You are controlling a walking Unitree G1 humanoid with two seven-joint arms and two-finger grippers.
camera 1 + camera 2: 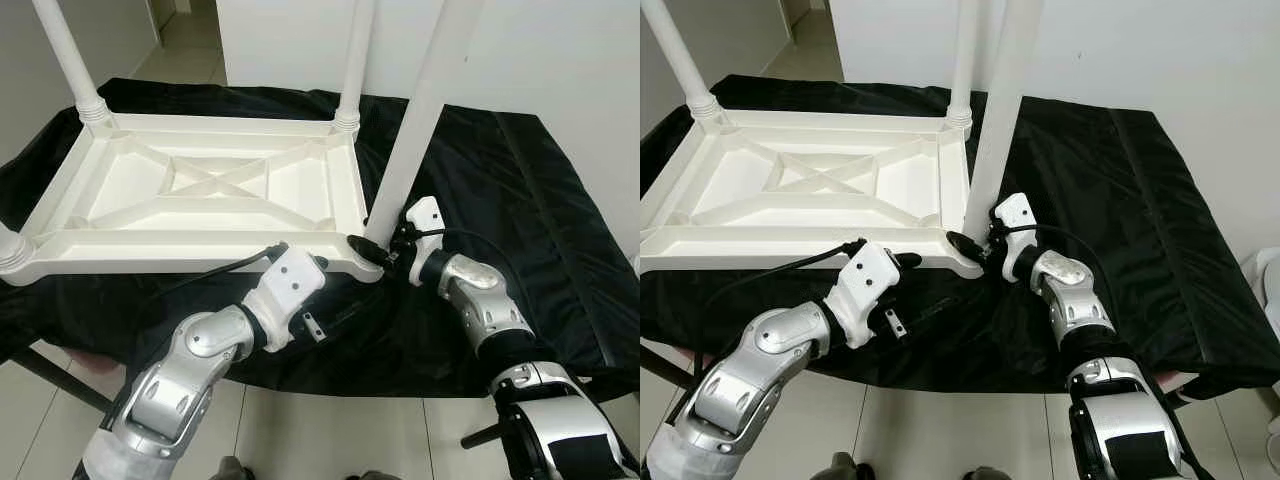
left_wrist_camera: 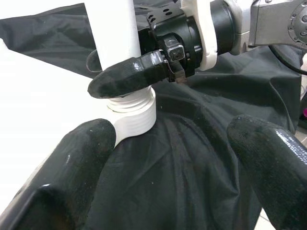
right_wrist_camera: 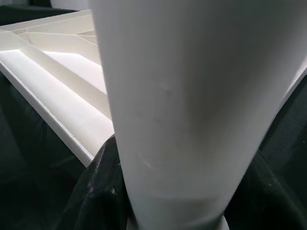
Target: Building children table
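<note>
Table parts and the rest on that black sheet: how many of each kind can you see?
White tabletop, upside down: 1
White legs standing in its corners: 4, at
Black cloth: 1
Robot pincers: 2, left and right
Total: 8

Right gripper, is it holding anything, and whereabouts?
Yes: the right gripper clasps the white table leg near its base, just above the threaded socket.

**Around the work: cloth, floor and walls**

We see a black cloth (image 1: 500,190) draped over the whole work table, wrinkled and hanging off its near edge. Below lies a pale tiled floor (image 1: 330,440). Beyond the far edge stands a white wall (image 1: 560,50).
</note>
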